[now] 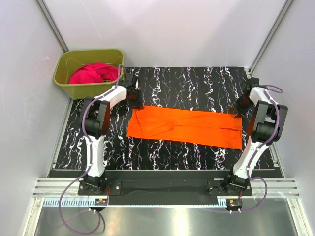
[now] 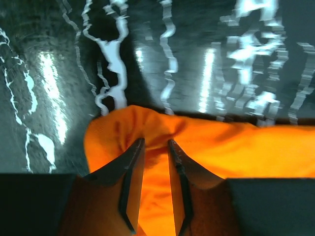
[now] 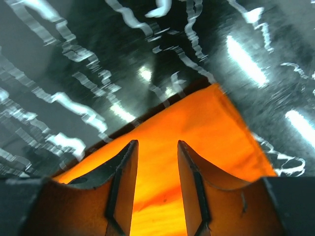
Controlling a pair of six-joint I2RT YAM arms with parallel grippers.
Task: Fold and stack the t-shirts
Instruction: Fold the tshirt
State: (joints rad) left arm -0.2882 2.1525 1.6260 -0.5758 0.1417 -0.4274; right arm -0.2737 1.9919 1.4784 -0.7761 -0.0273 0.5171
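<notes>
The orange t-shirt [image 1: 184, 128] lies as a long folded strip across the middle of the black marbled table [image 1: 197, 83]. My left gripper [image 1: 134, 101] is at the strip's far left corner. In the left wrist view its narrow jaws [image 2: 155, 142] stand part open over a puckered bunch of the orange cloth [image 2: 221, 147]. My right gripper [image 1: 239, 109] is at the far right corner. In the right wrist view its jaws [image 3: 157, 143] stand apart just over the flat orange corner [image 3: 197, 123]. The magenta-pink t-shirt [image 1: 92, 73] lies crumpled in the tub.
The olive-green tub [image 1: 65, 84] stands at the table's far left corner, just behind the left arm. White walls close in the table on three sides. Bare marbled surface lies behind and in front of the orange strip.
</notes>
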